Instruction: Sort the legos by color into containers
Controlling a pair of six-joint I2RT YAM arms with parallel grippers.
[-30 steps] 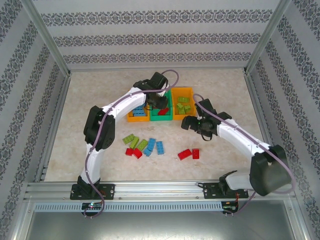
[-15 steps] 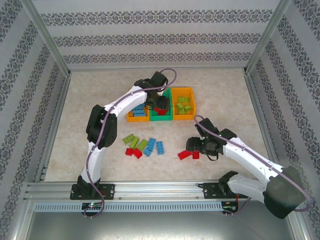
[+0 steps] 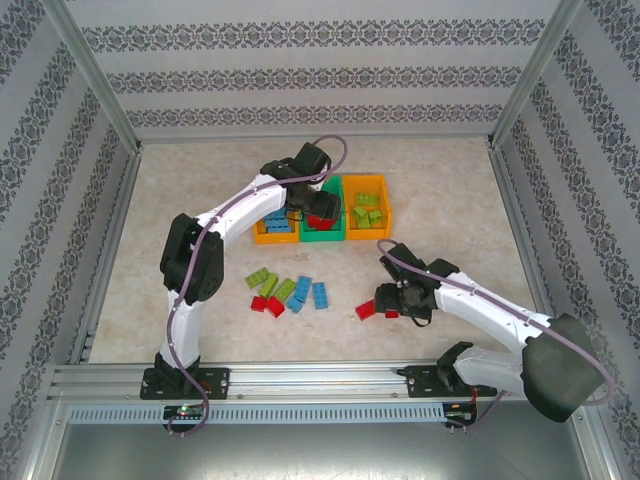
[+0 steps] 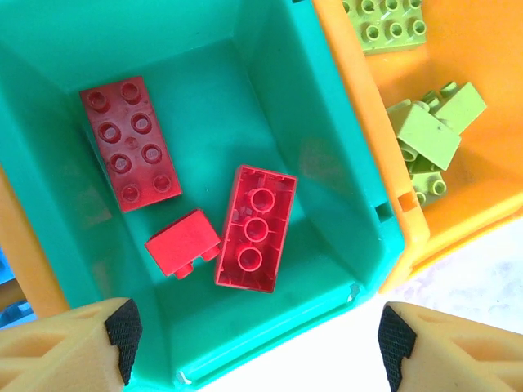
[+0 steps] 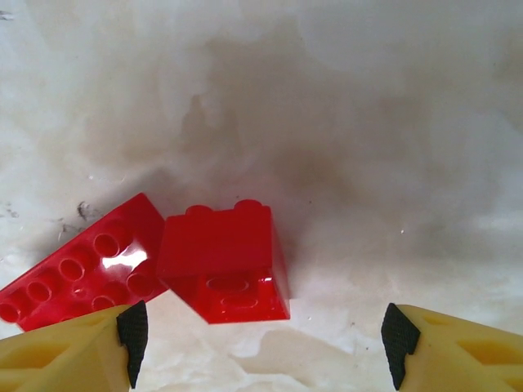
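My left gripper (image 3: pixel 318 207) (image 4: pixel 260 351) hangs open over the green bin (image 3: pixel 323 237) (image 4: pixel 343 163), nothing between its fingers. Three red legos lie in that bin: a long studded one (image 4: pixel 131 143), a small one (image 4: pixel 184 242) and an upturned one (image 4: pixel 256 229). My right gripper (image 3: pixel 393 300) (image 5: pixel 263 343) is open low over the table, just short of a small red lego (image 5: pixel 225 265) (image 3: pixel 392 308) that touches a longer red lego (image 5: pixel 78 273) (image 3: pixel 368 310). The left orange bin (image 3: pixel 262 238) holds blue legos, the right orange bin (image 3: pixel 366 180) (image 4: pixel 482 204) lime ones (image 4: pixel 425 131).
Loose legos lie in a cluster left of centre: lime green (image 3: pixel 270 284), blue (image 3: pixel 320 295) and red (image 3: pixel 266 304). The three bins stand side by side at mid-table. Metal frame rails (image 3: pixel 110 250) edge the table.
The left gripper's jaws opened over the green bin and let a red lego drop in. The right arm swung from beside the bins down to the two red legos, its jaws narrowing a little.
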